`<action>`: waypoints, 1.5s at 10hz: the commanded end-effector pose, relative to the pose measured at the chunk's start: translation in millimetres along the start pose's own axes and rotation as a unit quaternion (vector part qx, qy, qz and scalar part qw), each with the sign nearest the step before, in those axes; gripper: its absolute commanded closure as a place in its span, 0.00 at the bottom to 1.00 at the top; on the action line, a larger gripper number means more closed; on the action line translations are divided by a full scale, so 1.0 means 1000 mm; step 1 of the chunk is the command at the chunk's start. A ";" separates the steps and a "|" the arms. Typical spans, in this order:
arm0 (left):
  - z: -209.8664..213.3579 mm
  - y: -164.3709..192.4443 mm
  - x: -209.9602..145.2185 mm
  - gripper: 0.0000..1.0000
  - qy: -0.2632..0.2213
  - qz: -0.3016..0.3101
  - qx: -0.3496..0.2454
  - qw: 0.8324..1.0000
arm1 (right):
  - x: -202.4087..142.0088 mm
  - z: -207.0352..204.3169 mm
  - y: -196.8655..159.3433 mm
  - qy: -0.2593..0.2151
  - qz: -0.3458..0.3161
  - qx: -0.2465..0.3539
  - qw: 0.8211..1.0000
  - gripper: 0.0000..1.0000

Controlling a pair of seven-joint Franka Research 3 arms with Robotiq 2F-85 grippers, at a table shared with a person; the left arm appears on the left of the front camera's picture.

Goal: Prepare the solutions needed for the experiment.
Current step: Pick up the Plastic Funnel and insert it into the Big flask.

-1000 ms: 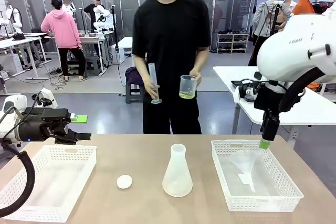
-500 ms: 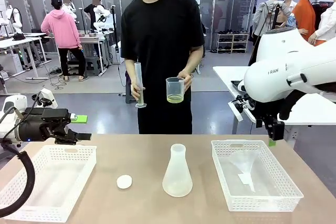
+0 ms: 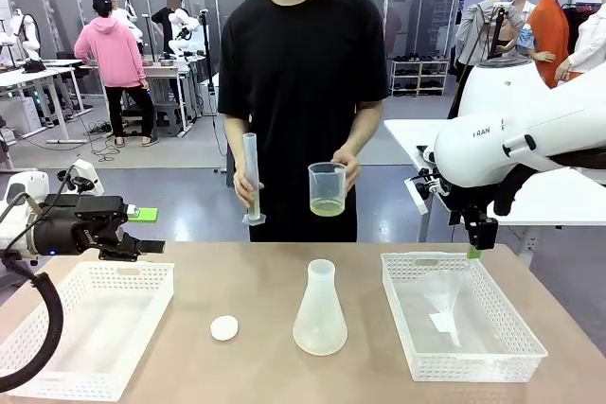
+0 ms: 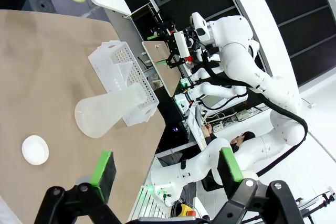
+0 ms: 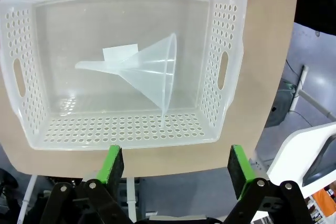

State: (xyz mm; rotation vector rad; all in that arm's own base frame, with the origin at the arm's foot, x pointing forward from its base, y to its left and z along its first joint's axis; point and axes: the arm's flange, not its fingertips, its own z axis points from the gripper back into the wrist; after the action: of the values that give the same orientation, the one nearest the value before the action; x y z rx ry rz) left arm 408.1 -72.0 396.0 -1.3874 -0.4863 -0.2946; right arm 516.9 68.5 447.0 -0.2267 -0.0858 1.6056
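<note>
Across the table [image 3: 256,281], person [image 3: 303,73] closer than before with the solutions [image 3: 328,206]; left jaws, right jaws open.

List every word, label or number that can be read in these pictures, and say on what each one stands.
"FRAN": on the white shell of the right arm; the letters that follow are cut off by its curve.
Beaker in the person's hand: any scale marks are too small to read.
Measuring cylinder: marks too small to read.
White slip in the basket: no print can be made out.
</note>
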 end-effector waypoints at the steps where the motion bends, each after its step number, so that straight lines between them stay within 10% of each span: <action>1: -0.002 0.000 0.000 0.00 0.003 0.000 0.005 1.000 | -0.002 0.003 0.004 0.009 0.008 0.002 1.000 0.00; 15: -0.002 0.000 0.000 0.00 0.003 0.000 0.005 1.000 | -0.005 -0.089 -0.045 -0.130 0.038 0.173 0.976 0.00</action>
State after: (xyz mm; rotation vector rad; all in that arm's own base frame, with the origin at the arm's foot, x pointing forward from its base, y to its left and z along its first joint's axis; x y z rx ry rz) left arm 408.2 -71.9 395.2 -1.3878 -0.4850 -0.2930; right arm 572.7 59.7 364.9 0.2025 0.0025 1.6658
